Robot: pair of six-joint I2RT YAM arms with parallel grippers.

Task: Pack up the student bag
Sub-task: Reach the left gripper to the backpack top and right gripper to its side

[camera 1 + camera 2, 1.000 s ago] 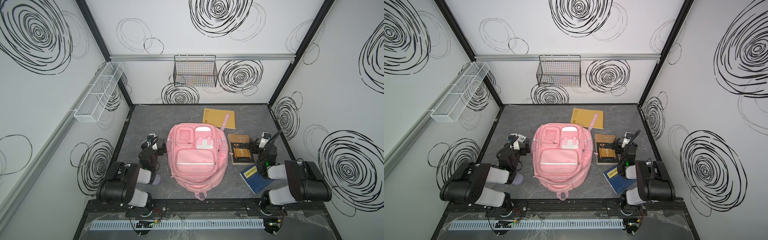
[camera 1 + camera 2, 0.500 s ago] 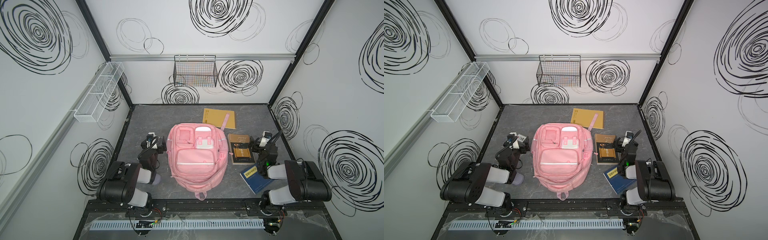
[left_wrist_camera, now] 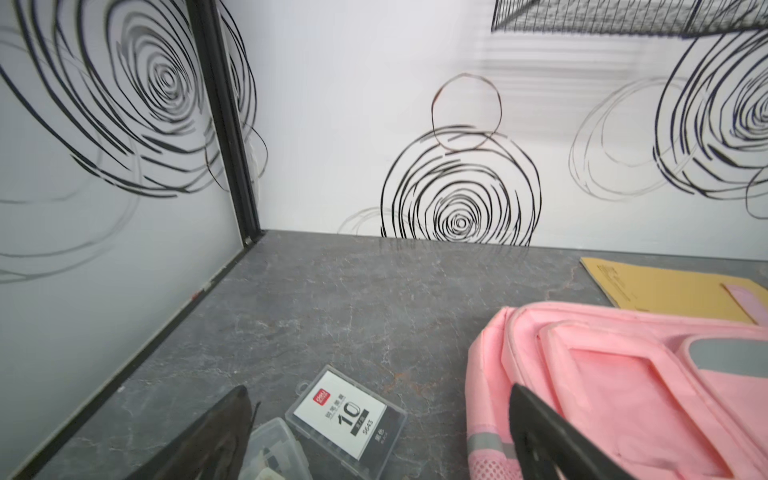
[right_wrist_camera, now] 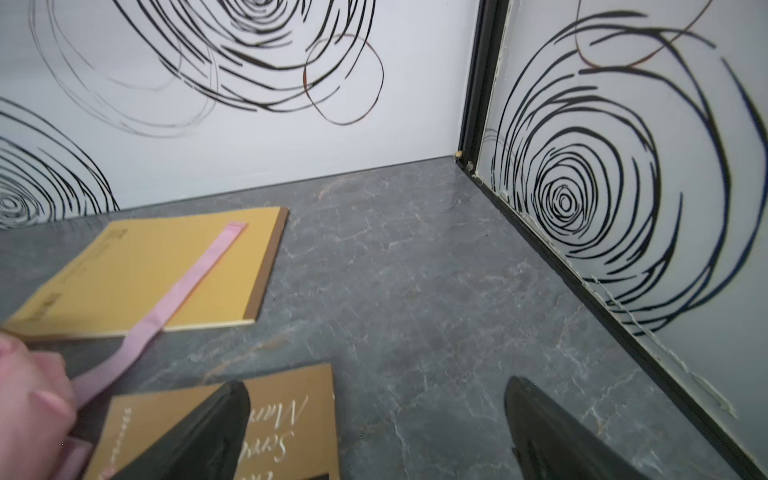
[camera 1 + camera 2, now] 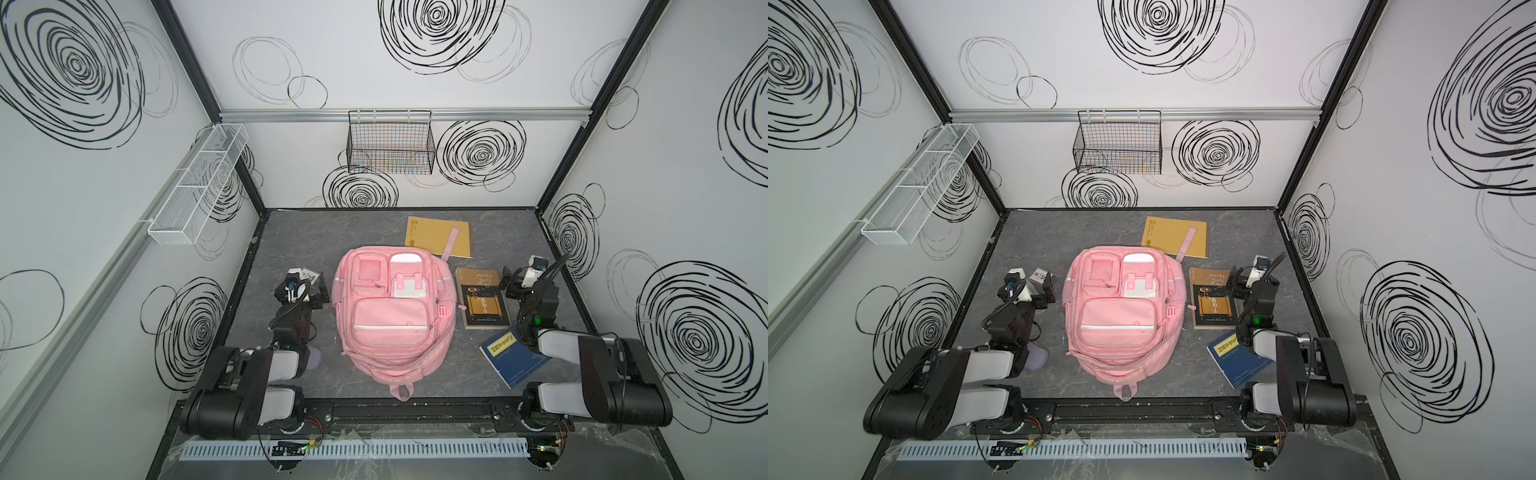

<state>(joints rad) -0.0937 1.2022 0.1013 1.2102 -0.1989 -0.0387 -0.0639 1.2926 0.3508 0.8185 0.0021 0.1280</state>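
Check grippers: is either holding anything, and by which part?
Nothing held. Left gripper and right gripper are both open and empty, flanking the student bag.

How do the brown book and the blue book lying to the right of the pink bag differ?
The brown book has a dark cover with gold; the blue book carries a yellow label. The brown book lies roughly square to the student bag; the blue book is turned askew. The brown book lies farther back; the blue book lies nearer the front edge. Both are closed and flat.
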